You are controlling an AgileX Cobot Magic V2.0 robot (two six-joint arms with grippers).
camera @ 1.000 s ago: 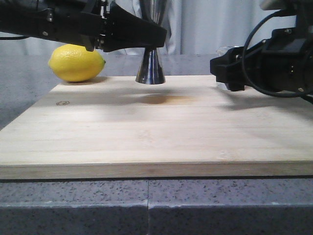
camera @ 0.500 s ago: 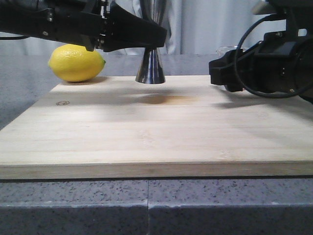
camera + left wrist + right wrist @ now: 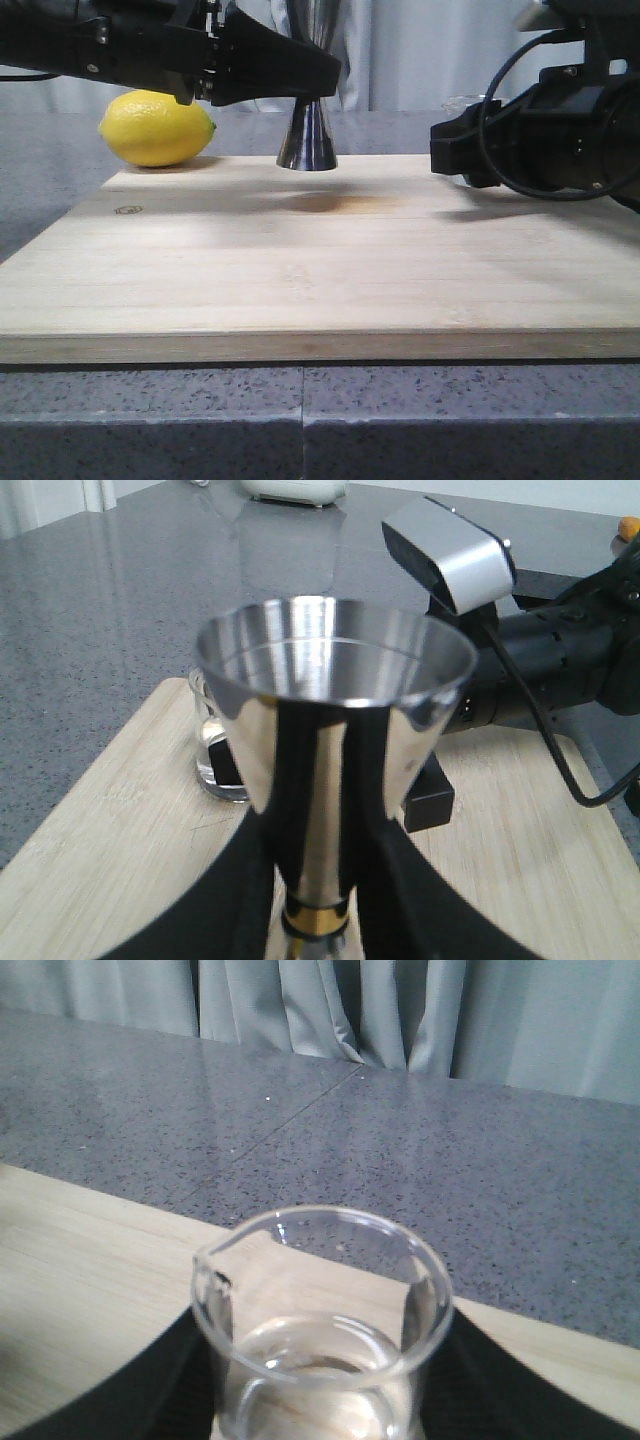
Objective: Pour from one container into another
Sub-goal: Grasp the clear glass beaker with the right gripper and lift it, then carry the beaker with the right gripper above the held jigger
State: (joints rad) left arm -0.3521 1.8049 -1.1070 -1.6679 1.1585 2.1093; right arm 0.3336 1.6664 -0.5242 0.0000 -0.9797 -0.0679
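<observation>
The steel jigger (image 3: pixel 307 140) is held upright just above the wooden board (image 3: pixel 320 270) at its far middle. My left gripper (image 3: pixel 318 75) is shut on the jigger's narrow waist, just above the gold band (image 3: pixel 315 918). In the left wrist view the jigger's wide cup (image 3: pixel 335 670) fills the middle and the left gripper (image 3: pixel 322 865) flanks the stem. The clear glass beaker (image 3: pixel 320 1340) holds a little clear liquid, with my right gripper (image 3: pixel 320 1380) closing on its sides. From the front the right gripper (image 3: pixel 455 145) hides nearly all of the beaker; only its rim (image 3: pixel 462 100) shows.
A yellow lemon (image 3: pixel 157 127) lies at the board's far left corner, left of the jigger. The board rests on a speckled grey counter (image 3: pixel 300 420). The right arm's black body and cables (image 3: pixel 560 130) hang over the board's right side. The beaker (image 3: pixel 213 760) is well to the right of the jigger.
The right arm has barely moved. Left arm, jigger and lemon have not moved.
</observation>
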